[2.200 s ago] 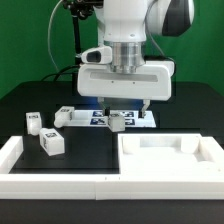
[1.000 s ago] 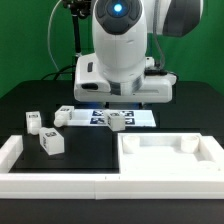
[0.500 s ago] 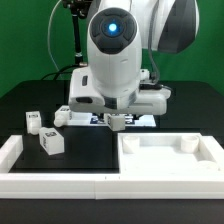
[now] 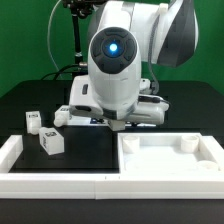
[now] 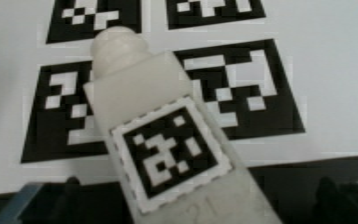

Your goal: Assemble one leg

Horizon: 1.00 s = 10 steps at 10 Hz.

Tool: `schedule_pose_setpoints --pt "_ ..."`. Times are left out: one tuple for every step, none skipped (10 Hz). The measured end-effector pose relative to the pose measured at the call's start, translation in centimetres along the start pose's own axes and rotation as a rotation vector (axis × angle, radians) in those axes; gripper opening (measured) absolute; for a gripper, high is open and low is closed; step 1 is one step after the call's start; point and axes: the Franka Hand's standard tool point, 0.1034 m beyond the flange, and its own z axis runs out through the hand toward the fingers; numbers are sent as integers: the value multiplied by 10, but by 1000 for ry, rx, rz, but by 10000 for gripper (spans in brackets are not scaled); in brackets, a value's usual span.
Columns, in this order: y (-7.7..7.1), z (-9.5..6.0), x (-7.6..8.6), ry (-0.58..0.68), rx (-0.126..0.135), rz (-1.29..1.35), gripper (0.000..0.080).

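A leg [image 5: 167,130], a small white block with a black-and-white tag on its face, lies on the marker board [image 5: 247,75]. My gripper [image 5: 190,205] stands over it, and the dark fingers [image 5: 55,200] sit on either side of the leg with a gap on each side, so it is open. In the exterior view the tilted arm hides most of this leg [image 4: 119,122] and the gripper [image 4: 119,118]. Three more legs lie on the exterior view's left: one [image 4: 33,122], another [image 4: 52,143] and a third [image 4: 62,115].
A large white tray-like part [image 4: 168,158] with raised corners lies at the front on the exterior view's right. A white frame wall [image 4: 12,150] runs along the front and the exterior view's left. Black table under all.
The arm has tilted forward and come down over the leg on the marker board. The legs have not moved.
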Motion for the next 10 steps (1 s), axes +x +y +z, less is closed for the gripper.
schedule_pose_setpoints --pt "0 0 0 0 0 1 534" --pt "0 0 0 -1 0 1 398" --pt "1 0 0 -2 1 1 398" --pt "1 0 0 -2 1 2 300" --pt "1 0 0 -2 1 2 300" --pt "1 0 0 -1 1 2 300" --pt "0 -2 -1 3 2 0 299" --pt "-7 -18 -4 23 8 -12 299" --pt "-18 -48 -15 64 38 -23 299" --pt "-23 -75 -27 87 82 -22 287"
